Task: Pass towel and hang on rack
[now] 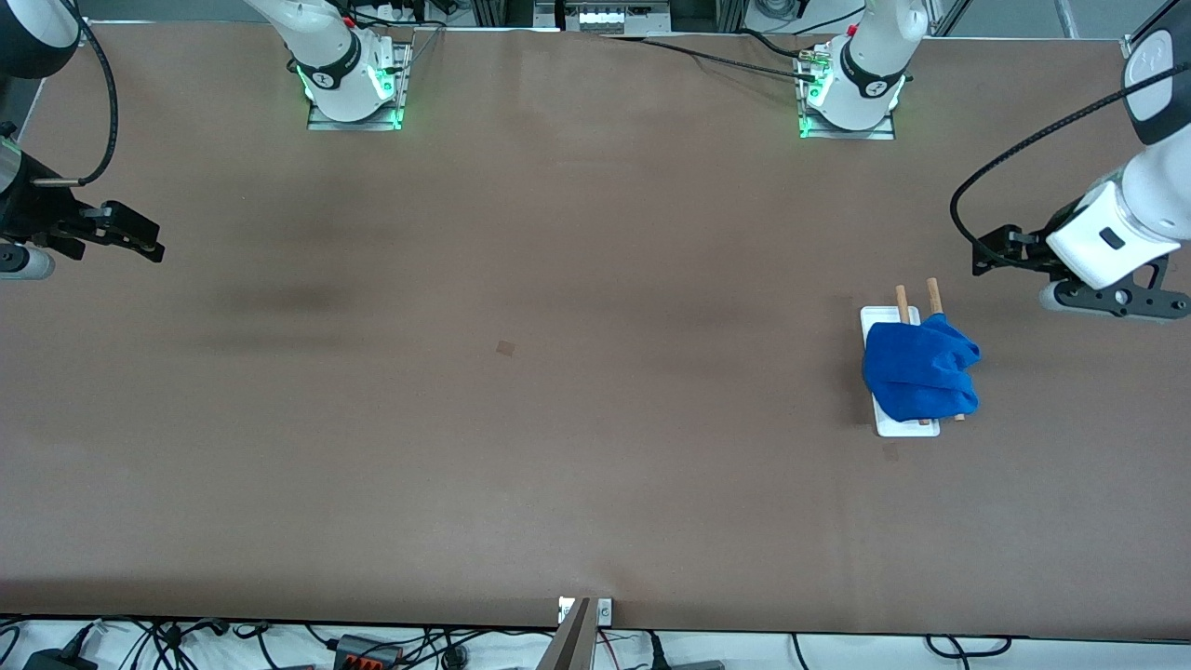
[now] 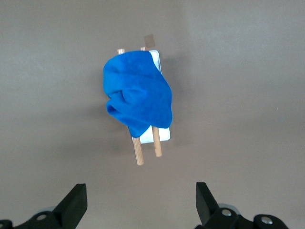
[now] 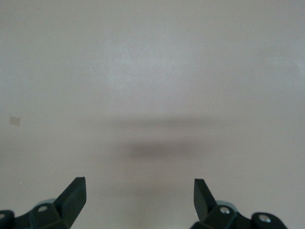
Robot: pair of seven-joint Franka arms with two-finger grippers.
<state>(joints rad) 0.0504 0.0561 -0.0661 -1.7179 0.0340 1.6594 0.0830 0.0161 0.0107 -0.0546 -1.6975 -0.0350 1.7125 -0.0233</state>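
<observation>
A blue towel is lying draped over the two wooden rods of the rack, which is standing on the brown bench toward the left arm's end. The left tool is hovering over bare bench beside the rack, its fingers spread apart and holding nothing. The right tool is waiting over the bench at the right arm's end, well apart from the rack, fingers likewise spread and gripping nothing.

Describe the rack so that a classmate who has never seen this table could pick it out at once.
Look toward the left arm's end of the brown table. There stands the rack, a flat white base with two wooden rods. A crumpled blue towel draped over the rods marks it.
</observation>
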